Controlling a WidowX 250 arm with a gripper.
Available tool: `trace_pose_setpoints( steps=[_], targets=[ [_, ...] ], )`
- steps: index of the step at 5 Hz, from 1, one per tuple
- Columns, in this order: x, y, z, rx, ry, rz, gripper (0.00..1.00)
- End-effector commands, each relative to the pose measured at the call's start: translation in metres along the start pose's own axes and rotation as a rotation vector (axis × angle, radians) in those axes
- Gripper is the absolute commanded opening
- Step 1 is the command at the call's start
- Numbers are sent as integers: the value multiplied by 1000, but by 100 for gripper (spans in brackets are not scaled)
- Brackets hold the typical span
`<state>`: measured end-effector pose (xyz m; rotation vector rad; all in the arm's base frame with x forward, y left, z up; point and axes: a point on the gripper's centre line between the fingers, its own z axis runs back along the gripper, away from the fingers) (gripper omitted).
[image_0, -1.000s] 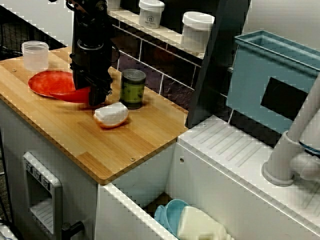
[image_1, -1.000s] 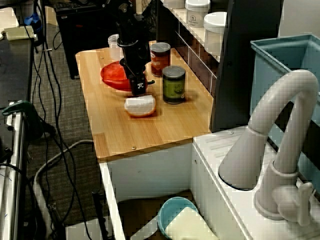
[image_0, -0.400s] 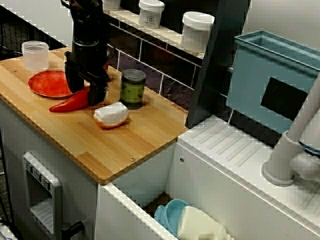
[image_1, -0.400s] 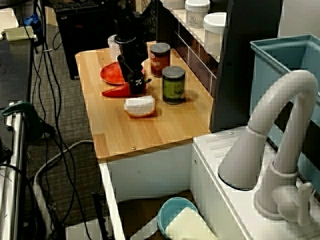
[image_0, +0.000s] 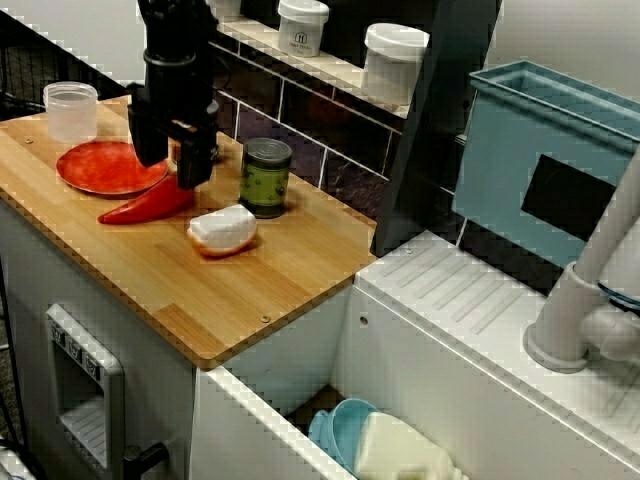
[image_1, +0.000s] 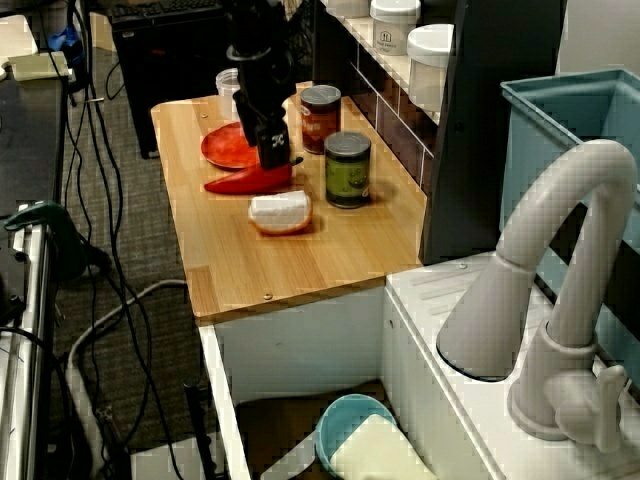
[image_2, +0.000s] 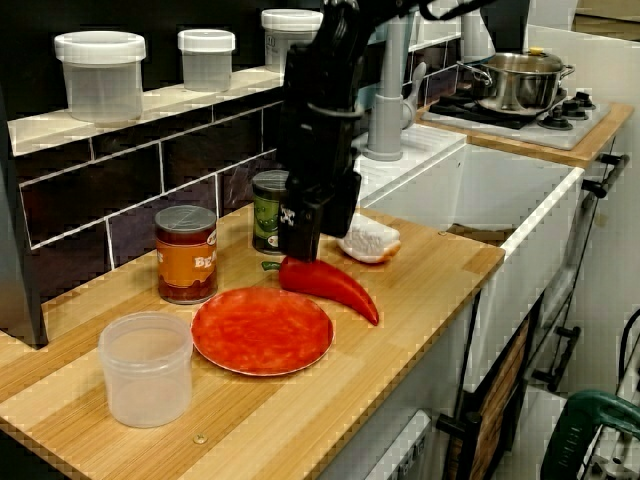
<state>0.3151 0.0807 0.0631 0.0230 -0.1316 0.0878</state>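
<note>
The red chili pepper (image_0: 150, 203) lies flat on the wooden counter (image_0: 150, 290), left of centre in the view across the drainboard, with its thick stem end toward the tiled wall and its pointed tip toward the counter's front edge. My gripper (image_0: 170, 170) hangs just above that thick end with its jaws apart and nothing between them. In the view from the counter's far end one fingertip (image_2: 299, 250) sits right over the pepper (image_2: 325, 283), and I cannot tell whether it touches the skin. Just beside the pepper, toward the upper left of the drainboard view, is the red plate (image_0: 95, 168). From the far end, the plate (image_2: 262, 332) shows in the lower middle of the frame with its rim near the pepper's curve and nothing on it. To the pepper's right in the drainboard view stands a green-labelled can (image_0: 266, 176), upright and near the wall. In front of that can lies a piece of bread with a white top (image_0: 223, 229), apart from the pepper. An orange-labelled can (image_2: 186, 254) stands upright by the tiles at middle left in the far-end view. A clear plastic tub (image_2: 147, 368) sits at lower left, just beside the plate. In the view from behind the tap the pepper (image_1: 248, 181) shows at upper centre, beneath my gripper (image_1: 274, 158).
</note>
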Motion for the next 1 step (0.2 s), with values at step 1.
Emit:
trace_pose_setpoints(
  steps=[1],
  targets=[
    [12,6,33,17,-82,12,100]
  ],
)
